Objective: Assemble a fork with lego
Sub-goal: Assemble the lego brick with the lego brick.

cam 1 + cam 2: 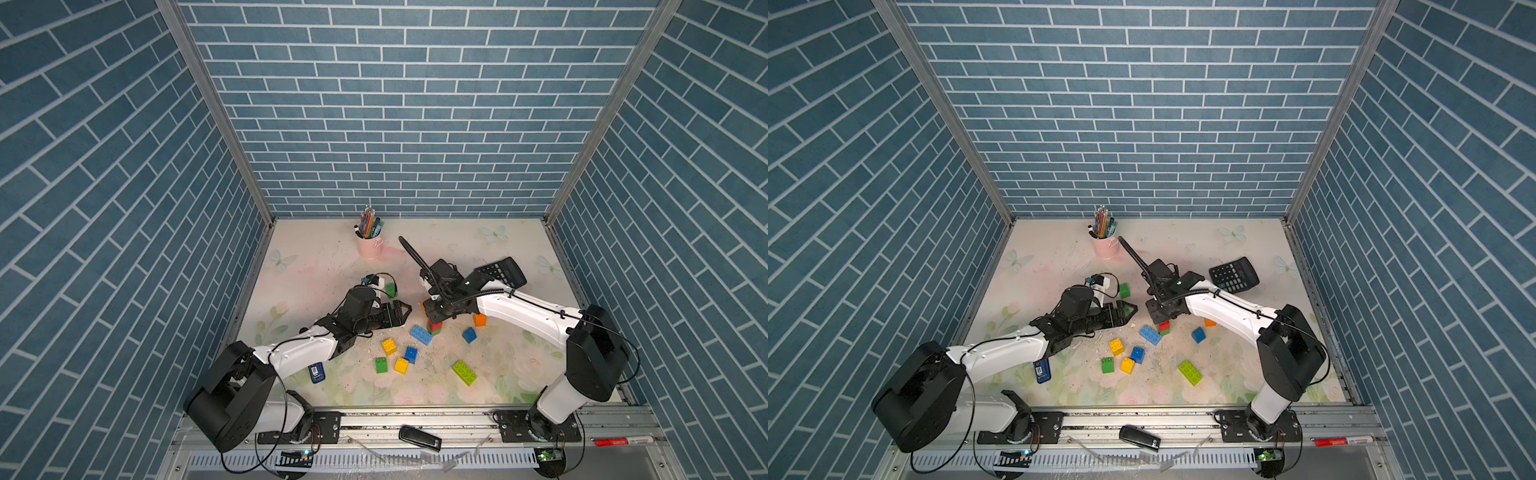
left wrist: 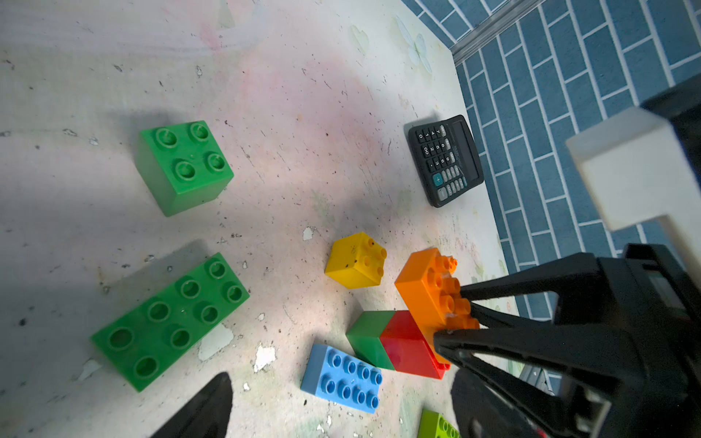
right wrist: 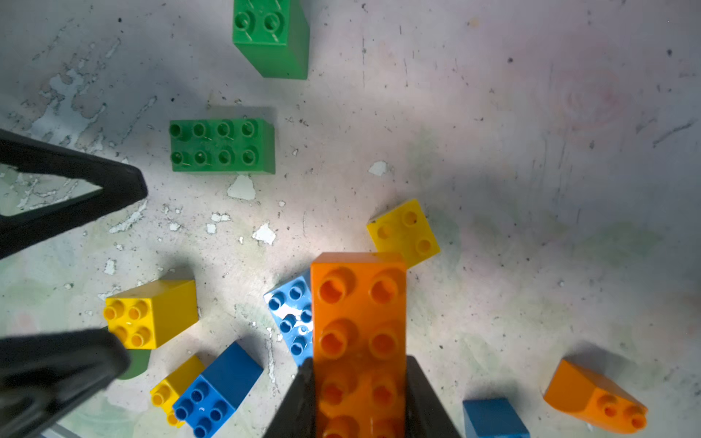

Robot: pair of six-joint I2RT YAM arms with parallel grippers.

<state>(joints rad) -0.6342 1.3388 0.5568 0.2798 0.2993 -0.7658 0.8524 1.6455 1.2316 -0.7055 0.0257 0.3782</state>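
**Right gripper (image 3: 359,362) clamped on the orange oblong brick (image 3: 358,303)**

Closest to our right wrist camera, the black fingers (image 3: 299,398) press on both long sides of that orange brick, and its near end is cut off by the frame. From there the brick hides whatever is beneath it. Our left wrist view shows it overlapping, in the picture, a red brick (image 2: 406,345), which is stacked on a green brick (image 2: 370,339) near the middle of the table (image 1: 324,266). We cannot tell whether the orange brick is pressed home on the red one or held clear of it.

Near the stack, the left gripper (image 3: 133,271) has its fingers spread wide and holds nothing.

In both top views the arms seem to cover a green oblong brick (image 3: 222,146) and a yellow square brick (image 3: 404,231); we find these only in the wrist views. A lime oblong brick (image 1: 464,372) is cropped in the left wrist view, and the right arm overlaps the calculator (image 1: 500,270).

Across all views we count fourteen bricks: four green, three yellow, three blue, two orange, one red and one lime.
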